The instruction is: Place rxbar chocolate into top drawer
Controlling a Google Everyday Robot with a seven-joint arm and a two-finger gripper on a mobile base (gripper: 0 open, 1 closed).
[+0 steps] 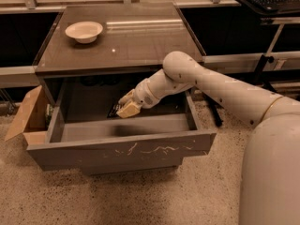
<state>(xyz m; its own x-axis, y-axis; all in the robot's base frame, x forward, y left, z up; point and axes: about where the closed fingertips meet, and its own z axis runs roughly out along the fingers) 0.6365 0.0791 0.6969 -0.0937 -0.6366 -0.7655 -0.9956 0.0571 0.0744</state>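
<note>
Tool (126, 108) clenched on snack bar (114, 110) — held low inside open drawer (117, 151), ready to set it down.

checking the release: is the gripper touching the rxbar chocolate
Touching. The camera view shows the rxbar chocolate jutting from the gripper with no gap, low inside the top drawer.

Dim, warm overhead light. Glare streaks the tabletop (140, 46) toward its far edge; beneath its front edge the gripper (127, 108) hangs in the deep shadow of the top drawer (122, 149).
</note>
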